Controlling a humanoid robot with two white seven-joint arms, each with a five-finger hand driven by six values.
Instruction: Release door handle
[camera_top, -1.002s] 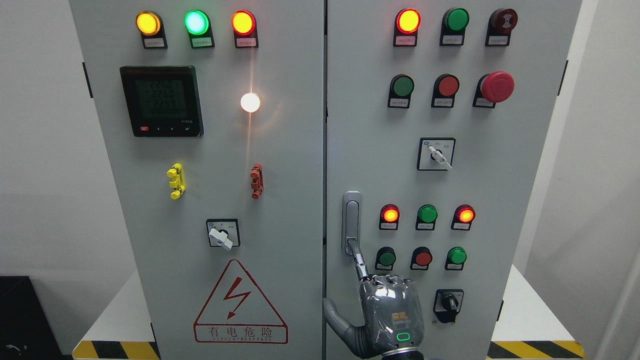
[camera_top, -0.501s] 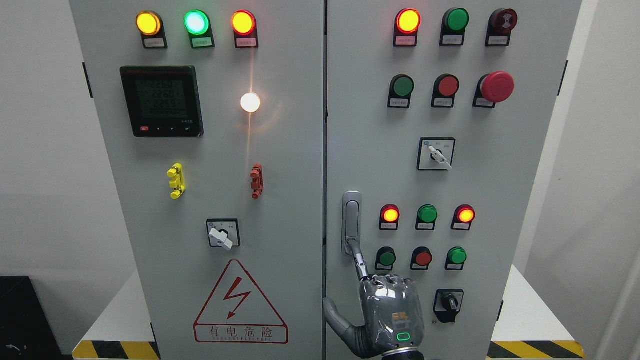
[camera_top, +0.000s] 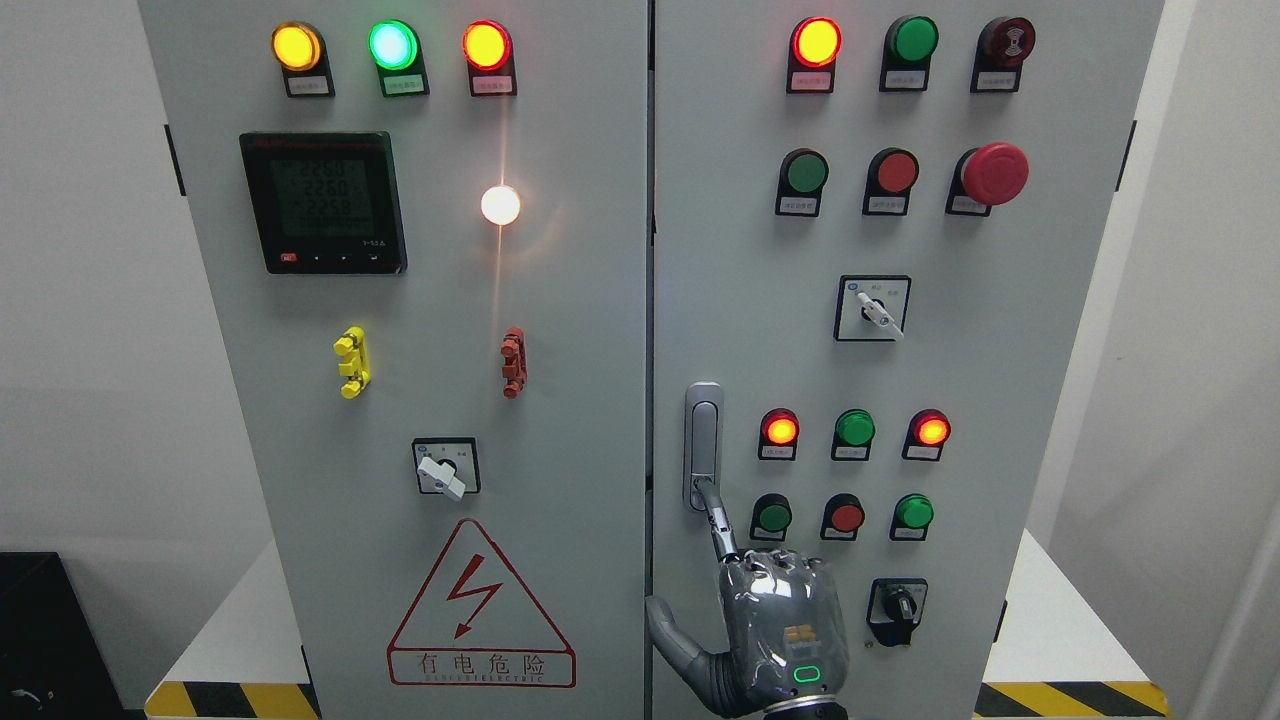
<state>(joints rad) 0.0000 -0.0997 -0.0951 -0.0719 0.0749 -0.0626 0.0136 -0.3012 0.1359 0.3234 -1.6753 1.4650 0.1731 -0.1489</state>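
A silver door handle (camera_top: 704, 440) stands upright near the left edge of the cabinet's right door (camera_top: 740, 300). My right hand (camera_top: 775, 620) comes up from the bottom edge, just below the handle, with its back towards me. Its index finger (camera_top: 718, 522) is stretched out and its tip touches the handle's lower end. The other fingers are curled into the palm and the thumb (camera_top: 668, 630) sticks out to the left. The hand does not wrap around the handle. Both doors look closed. The left arm is out of view.
The right door carries lit and unlit pilot lamps, push buttons, a red emergency stop (camera_top: 994, 173) and two rotary switches (camera_top: 873, 308). The left door (camera_top: 440, 300) has a meter (camera_top: 323, 202), lamps and a high-voltage warning sign (camera_top: 481, 610). Yellow-black floor tape (camera_top: 1070, 698) runs at the base.
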